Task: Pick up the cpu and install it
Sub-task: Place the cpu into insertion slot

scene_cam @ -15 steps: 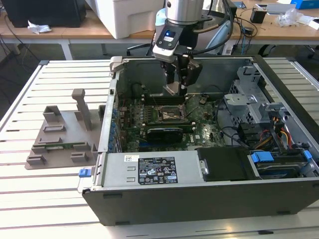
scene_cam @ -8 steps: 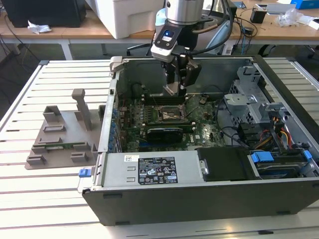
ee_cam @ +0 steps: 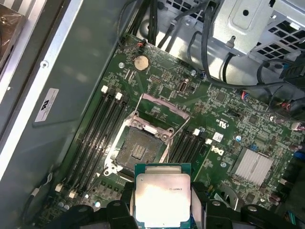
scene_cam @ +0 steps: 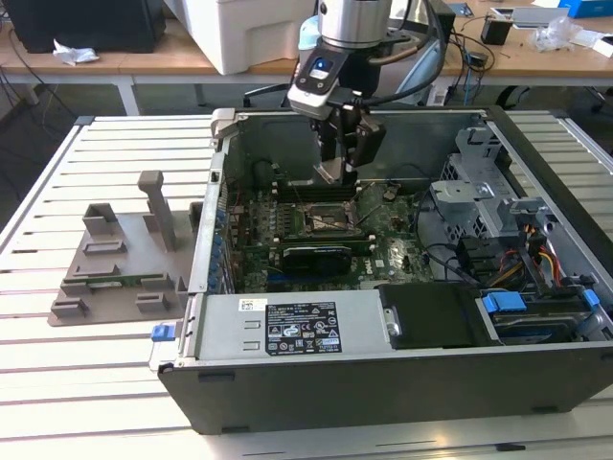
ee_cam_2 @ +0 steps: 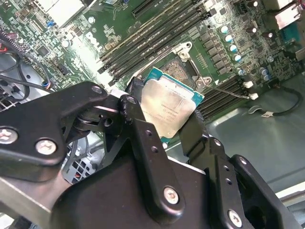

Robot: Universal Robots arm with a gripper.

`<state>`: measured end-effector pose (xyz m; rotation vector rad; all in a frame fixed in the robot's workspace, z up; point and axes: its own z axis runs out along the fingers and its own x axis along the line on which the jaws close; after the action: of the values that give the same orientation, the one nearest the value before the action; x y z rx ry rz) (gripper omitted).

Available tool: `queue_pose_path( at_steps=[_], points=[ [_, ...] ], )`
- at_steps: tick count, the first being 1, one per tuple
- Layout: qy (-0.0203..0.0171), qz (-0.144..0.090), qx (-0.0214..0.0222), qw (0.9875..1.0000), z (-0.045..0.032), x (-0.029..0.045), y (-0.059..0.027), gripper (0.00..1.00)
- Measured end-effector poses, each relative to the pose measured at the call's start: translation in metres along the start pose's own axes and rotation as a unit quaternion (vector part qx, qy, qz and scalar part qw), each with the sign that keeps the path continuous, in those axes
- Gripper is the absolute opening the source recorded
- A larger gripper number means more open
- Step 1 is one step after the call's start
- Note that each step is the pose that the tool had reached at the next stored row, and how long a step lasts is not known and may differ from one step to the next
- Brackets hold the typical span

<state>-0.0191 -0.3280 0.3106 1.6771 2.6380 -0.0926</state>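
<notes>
Held: cpu (ee_cam: 163, 193), silver top, teal rim, pinched on two opposite edges by the black fingers (ee_cam: 119, 212) of the gripper (ee_cam: 163, 207). Mid-frame: socket (ee_cam: 139, 150) open, contact field bare, metal load frame (ee_cam: 159, 107) standing raised behind it. The cpu overlaps the socket's nearest edge; height above it cannot be told. Black memory slots (ee_cam: 102, 129) flank the socket. Coin battery (ee_cam: 140, 62) lies beyond the load frame. Finned heatsink (ee_cam: 252, 167) well apart.

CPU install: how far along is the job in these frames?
Pickup looks done: the end effector is shut on the cpu, gripping two opposite edges, inside the computer case. In hand: in the first wrist view the cpu hangs above the motherboard, near the socket. Left: the socket is open and bare, so the cpu is not yet seated.
</notes>
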Motion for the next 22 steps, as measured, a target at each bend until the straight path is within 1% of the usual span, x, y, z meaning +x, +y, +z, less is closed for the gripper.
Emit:
queue_pose_path(
  at_steps=[3, 4, 6, 7, 11, 14, 16, 17, 18, 19, 20, 21, 22],
  points=[
    [0.0006, 0.014, 0.0006, 0.9999, 0.0001, 0.0000, 0.0000, 0.55],
    [0.0011, 0.028, 0.0012, 0.9996, 0.0002, 0.0000, 0.0000, 0.55],
    [0.0024, 0.057, 0.0025, 0.9984, 0.0003, 0.0000, 0.0000, 0.55],
    [0.0027, 0.065, 0.0029, 0.9979, 0.0004, 0.0000, 0.0000, 0.55],
    [0.0035, 0.088, 0.0039, 0.9961, 0.0005, 0.0000, 0.0000, 0.55],
    [0.0044, 0.109, 0.0048, 0.9940, 0.0007, 0.0000, 0.0001, 0.55],
    [0.0050, 0.126, 0.0056, 0.9920, 0.0009, 0.0000, 0.0001, 0.55],
    [0.0056, 0.142, 0.0064, 0.9899, 0.0011, 0.0000, 0.0001, 0.55],
    [0.0062, 0.154, 0.0069, 0.9880, 0.0014, 0.0000, 0.0001, 0.55],
    [0.0071, 0.175, 0.0078, 0.9845, 0.0021, 0.0001, 0.0001, 0.55],
    [0.0080, 0.186, 0.0082, 0.9825, 0.0027, 0.0001, 0.0001, 0.55],
    [0.0132, 0.193, 0.0073, 0.9811, 0.0035, 0.0001, 0.0002, 0.55],
    [0.0166, 0.194, 0.0065, 0.9807, 0.0046, 0.0005, 0.0005, 0.55]
  ],
)
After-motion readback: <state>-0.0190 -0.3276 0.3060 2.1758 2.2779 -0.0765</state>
